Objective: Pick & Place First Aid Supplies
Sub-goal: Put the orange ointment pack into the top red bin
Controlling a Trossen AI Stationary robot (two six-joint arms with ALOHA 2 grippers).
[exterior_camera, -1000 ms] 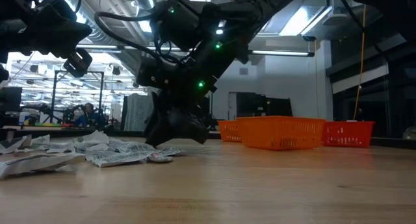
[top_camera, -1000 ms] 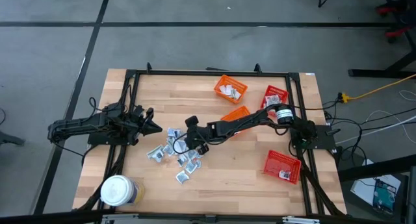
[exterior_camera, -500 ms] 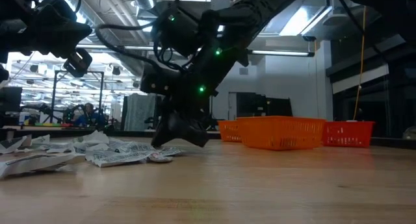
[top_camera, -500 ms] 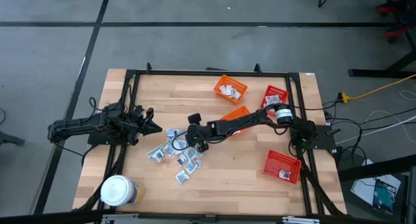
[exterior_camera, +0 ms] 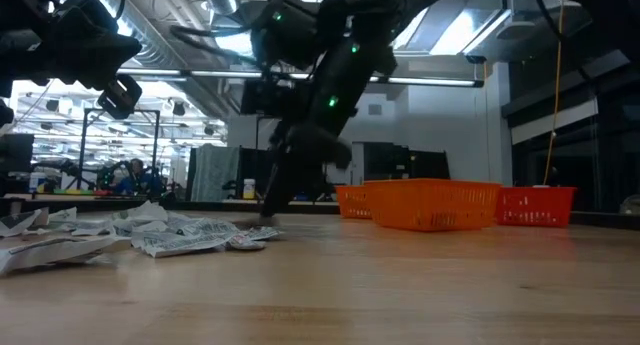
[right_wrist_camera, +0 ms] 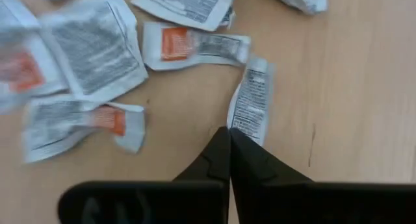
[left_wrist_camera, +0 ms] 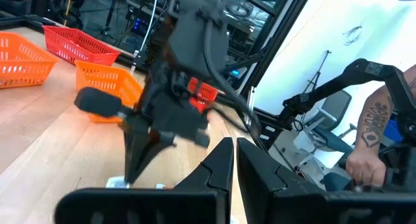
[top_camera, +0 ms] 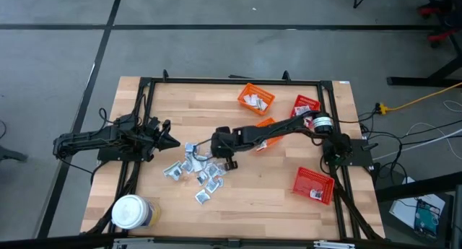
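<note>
The first aid supplies (top_camera: pixel 193 169) lie as a loose pile of silvery sachets left of the table's middle, also seen in the low view (exterior_camera: pixel 170 233). My right gripper (right_wrist_camera: pixel 229 134) reaches in from the right, stands over the pile's far right side (top_camera: pixel 209 152) and points down (exterior_camera: pixel 268 211). It is shut on one narrow sachet (right_wrist_camera: pixel 250 97). My left gripper (top_camera: pixel 173 141) waits shut at the table's left, level and clear of the pile (left_wrist_camera: pixel 232 152). My right gripper pinches the narrow sachet by its near end (right_wrist_camera: pixel 239 125), between the two fingertips only. The fingers come from above, slanting down. The sachet runs on straight ahead of the fingers. Whether its far end (right_wrist_camera: pixel 258 63) lies on the table I cannot tell.
An orange basket (top_camera: pixel 256 99) with sachets stands at the far middle and another orange basket (top_camera: pixel 263 126) under the right arm. Red baskets stand at the far right (top_camera: pixel 306 105) and near right (top_camera: pixel 314 185). A white-lidded jar (top_camera: pixel 131 213) stands at the near left corner.
My right gripper has shut its fingers at the pile's edge. It has then risen and drawn a little toward the table's right edge, tipping more upright. The other sachets lie as before.
</note>
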